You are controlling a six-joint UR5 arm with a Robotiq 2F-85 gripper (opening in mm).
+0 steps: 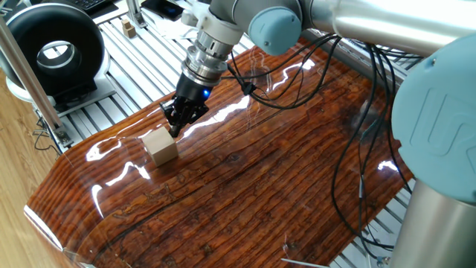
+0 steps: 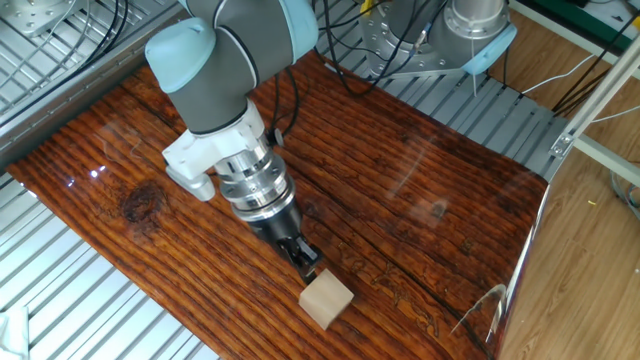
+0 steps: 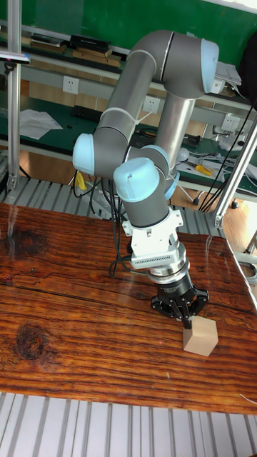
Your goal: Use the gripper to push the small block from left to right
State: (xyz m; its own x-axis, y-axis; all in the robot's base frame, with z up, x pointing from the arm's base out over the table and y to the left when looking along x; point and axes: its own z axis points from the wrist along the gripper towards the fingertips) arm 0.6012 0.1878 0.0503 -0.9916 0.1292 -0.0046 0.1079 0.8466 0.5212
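Note:
The small block point(image 1: 160, 144) is a plain tan wooden cube on the glossy wooden table point(image 1: 260, 179). It also shows as the small block point(image 2: 326, 298) and the small block point(image 3: 200, 335). My black gripper point(image 1: 175, 127) points down with its fingertips together, pressed against the cube's side and holding nothing. The same gripper point(image 2: 309, 269) sits just behind the cube in the other fixed view, and the gripper point(image 3: 185, 320) touches the cube's upper left corner in the tall view.
A black round device point(image 1: 52, 48) stands on the slatted metal frame point(image 1: 111, 104) beyond the table. A tiny wooden block point(image 1: 129, 28) rests far back. Black cables point(image 1: 357, 112) hang across the table. The table edge point(image 2: 500, 300) lies close to the cube.

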